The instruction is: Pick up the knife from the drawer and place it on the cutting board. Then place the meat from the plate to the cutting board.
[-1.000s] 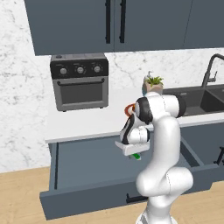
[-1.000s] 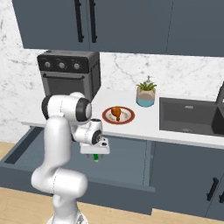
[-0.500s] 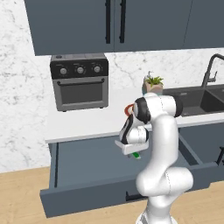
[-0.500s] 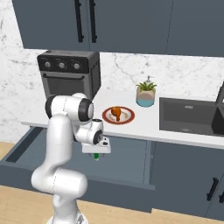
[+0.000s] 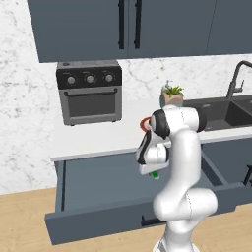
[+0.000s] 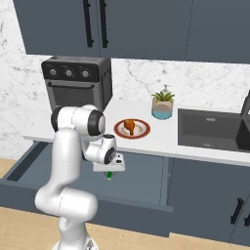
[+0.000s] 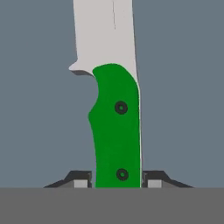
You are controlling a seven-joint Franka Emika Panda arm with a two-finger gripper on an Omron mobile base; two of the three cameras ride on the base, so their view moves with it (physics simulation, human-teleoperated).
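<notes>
The knife [image 7: 116,131], green-handled with a pale blade, lies flat on the drawer floor [image 7: 39,109], blade pointing away from the hand. My gripper [image 7: 117,183] is shut on its handle, a fingertip [image 7: 81,181] pressed against each side. From the base cameras the hand hangs low inside the open drawer [image 5: 98,187], with a bit of the green knife [image 5: 155,174] under it, and the same knife [image 6: 109,175] peeks below the hand over the drawer [image 6: 141,180]. The meat [image 6: 129,125] rests on the plate [image 6: 142,132] on the counter. The cutting board is out of view.
A dark toaster oven [image 5: 90,92] stands at the counter's back left. A teal bowl with a green plant [image 6: 162,104] sits beside the sink [image 6: 212,129]. A faucet [image 5: 237,78] rises at the right. Dark cabinets [image 5: 128,24] hang overhead.
The jaws have come together onto the knife's handle. The arm has hardly moved.
</notes>
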